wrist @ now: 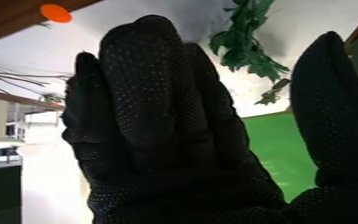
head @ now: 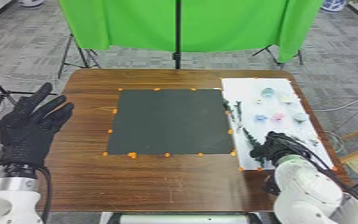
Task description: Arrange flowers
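On the brown wooden tabletop (head: 158, 185), small pale blue, pink and whitish blossoms (head: 278, 117) and green leafy stems (wrist: 242, 42) are laid on a white rectangular sheet (head: 246, 87), at three o'clock from the dark square mat (head: 171, 122). The black-gloved right hand (head: 278, 146) is held at four o'clock, unclenched; the black-gloved left hand (head: 26, 132) is held at nine o'clock, fingers extended.
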Controlling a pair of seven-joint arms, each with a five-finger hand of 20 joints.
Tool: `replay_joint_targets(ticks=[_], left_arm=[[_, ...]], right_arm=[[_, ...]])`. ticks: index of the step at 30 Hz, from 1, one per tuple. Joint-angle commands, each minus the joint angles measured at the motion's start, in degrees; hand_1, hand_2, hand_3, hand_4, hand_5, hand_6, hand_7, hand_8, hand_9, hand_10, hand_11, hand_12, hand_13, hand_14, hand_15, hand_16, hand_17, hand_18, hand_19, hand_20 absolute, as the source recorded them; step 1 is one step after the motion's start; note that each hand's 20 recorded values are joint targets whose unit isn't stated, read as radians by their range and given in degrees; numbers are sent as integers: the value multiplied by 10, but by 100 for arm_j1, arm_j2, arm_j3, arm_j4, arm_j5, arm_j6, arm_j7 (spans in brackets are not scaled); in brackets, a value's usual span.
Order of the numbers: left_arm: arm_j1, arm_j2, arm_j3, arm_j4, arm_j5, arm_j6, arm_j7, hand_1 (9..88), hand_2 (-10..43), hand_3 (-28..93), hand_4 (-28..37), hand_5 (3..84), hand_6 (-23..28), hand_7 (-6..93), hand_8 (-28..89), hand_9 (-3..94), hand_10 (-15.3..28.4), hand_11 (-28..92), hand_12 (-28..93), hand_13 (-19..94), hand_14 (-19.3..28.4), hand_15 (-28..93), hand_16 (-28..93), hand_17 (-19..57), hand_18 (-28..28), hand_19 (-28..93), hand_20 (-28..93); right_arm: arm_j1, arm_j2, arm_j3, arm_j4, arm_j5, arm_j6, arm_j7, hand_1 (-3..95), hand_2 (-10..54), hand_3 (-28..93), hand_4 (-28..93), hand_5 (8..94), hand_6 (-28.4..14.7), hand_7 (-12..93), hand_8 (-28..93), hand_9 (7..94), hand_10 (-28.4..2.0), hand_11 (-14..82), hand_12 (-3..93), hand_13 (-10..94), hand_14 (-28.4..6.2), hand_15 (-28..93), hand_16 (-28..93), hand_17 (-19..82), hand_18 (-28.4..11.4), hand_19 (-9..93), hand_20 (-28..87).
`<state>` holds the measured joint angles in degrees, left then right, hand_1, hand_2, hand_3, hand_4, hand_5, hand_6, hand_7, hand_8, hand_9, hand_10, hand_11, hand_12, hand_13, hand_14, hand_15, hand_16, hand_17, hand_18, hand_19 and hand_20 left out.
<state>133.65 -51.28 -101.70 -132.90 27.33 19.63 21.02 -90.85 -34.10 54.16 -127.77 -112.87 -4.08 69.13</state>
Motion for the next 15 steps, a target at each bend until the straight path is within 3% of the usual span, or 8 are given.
replay_joint_targets(ticks=[1, 10, 13, 15], left_arm=[[57, -61, -24, -28, 11, 48, -96, 197, 80, 773, -283, 326, 80, 151, -103, 302, 196, 252, 103, 225, 261, 446, -80, -99, 238, 524, 31], [107, -74, -64, -55, 8, 54, -82, 197, 80, 773, -283, 326, 80, 150, -102, 301, 195, 251, 103, 225, 261, 446, -80, -99, 238, 524, 31], [103, -92, -82, -57, 23, 44, -122, 197, 80, 772, -283, 326, 80, 150, -102, 301, 195, 251, 102, 225, 261, 446, -80, -99, 238, 524, 31], [118, -94, -89, -60, 19, 55, -112, 197, 80, 772, -283, 326, 79, 151, -102, 302, 196, 251, 103, 225, 261, 446, -80, -99, 238, 524, 31]], right_arm=[[265, 26, -586, 182, -400, -126, 131, 328, -55, 685, -203, 660, -112, 164, -93, 732, -204, 337, 172, 744, -147, 637, 125, 525, -193, 932, 199], [752, 27, -1495, 376, -879, -195, 142, 398, -92, 698, -217, 703, -74, 259, -110, 759, -173, 407, 188, 768, -120, 637, 138, 526, -190, 932, 235], [763, 39, -1652, 446, -1155, -30, 85, 467, -95, 676, -252, 721, -65, 302, 47, 780, -155, 435, 192, 788, -105, 647, 149, 528, -193, 932, 307], [783, 12, -1686, 485, -1182, -35, 86, 516, -95, 669, -270, 749, -55, 319, 79, 808, -135, 430, 216, 809, -94, 646, 160, 530, -197, 932, 357]])
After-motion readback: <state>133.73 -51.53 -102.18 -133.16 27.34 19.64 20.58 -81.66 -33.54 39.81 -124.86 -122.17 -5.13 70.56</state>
